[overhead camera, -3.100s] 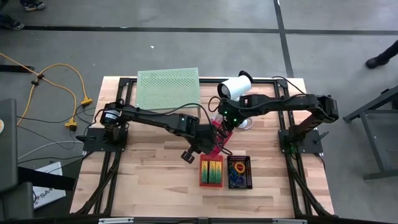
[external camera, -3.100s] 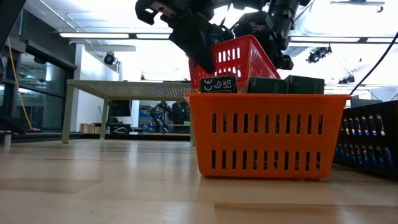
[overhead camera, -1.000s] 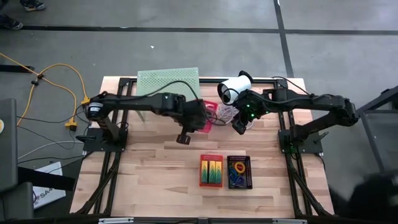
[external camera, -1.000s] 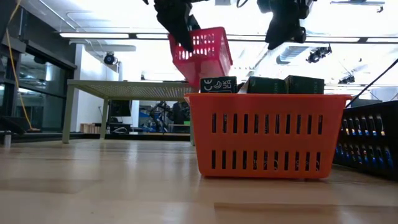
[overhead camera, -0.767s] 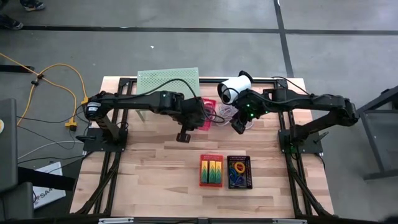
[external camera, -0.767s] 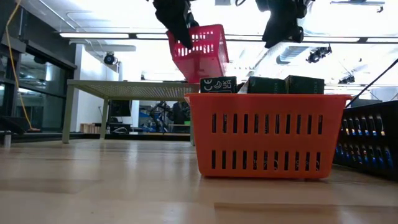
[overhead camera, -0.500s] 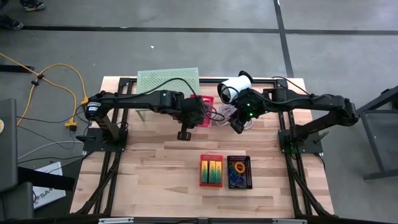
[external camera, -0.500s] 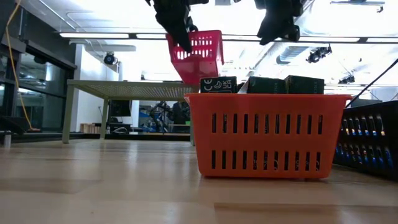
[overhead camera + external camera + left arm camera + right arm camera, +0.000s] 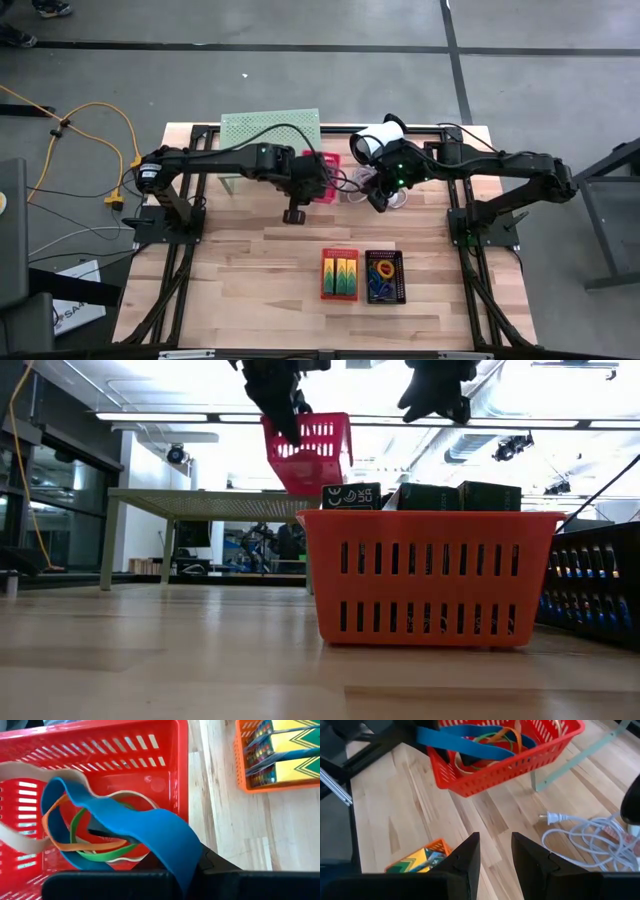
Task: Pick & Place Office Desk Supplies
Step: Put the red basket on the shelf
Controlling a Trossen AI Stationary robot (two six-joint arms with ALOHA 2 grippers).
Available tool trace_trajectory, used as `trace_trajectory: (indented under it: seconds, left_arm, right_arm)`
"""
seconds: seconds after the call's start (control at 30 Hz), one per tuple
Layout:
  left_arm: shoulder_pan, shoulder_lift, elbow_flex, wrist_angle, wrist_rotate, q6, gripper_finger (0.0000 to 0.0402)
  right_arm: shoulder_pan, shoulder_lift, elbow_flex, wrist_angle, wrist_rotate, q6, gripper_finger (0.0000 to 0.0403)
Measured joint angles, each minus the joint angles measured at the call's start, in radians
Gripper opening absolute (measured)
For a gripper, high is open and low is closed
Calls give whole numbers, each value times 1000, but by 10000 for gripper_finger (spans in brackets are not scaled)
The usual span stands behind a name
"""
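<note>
While red basket hangs off the table at centre-top of high view, pinched at its rim by left gripper, bands sit inside. Right gripper, just right, part spread, empty. Lower centre: orange basket w/ packs, black basket filled. Judgement: red basket's placement left.

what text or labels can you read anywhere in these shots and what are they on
No text reads clearly.
Dark pack in the orange basket: white printed marks, too small to read.
Paper on the floor beside the table: dark lettering, cut off and blurred.
Green-and-yellow packs: zigzag pattern, no legible words.
Red basket, held by the left gripper: no label visible.
</note>
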Motion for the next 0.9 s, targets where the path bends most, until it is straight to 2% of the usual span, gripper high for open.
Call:
trace_trajectory:
  seconds: [0.37, 0.57, 0.9]
  left_arm:
    - [17, 0, 0, -28, -1, -15, 1]
    - [10, 0, 0, -91, -65, -17, 1]
    - [16, -33, -29, -148, -49, -2, 1]
  right_arm:
    - [0, 0, 0, 63, 0, 0, 99]
    - [0, 0, 0, 74, 0, 0, 99]
    - [0, 0, 0, 73, 0, 0, 99]
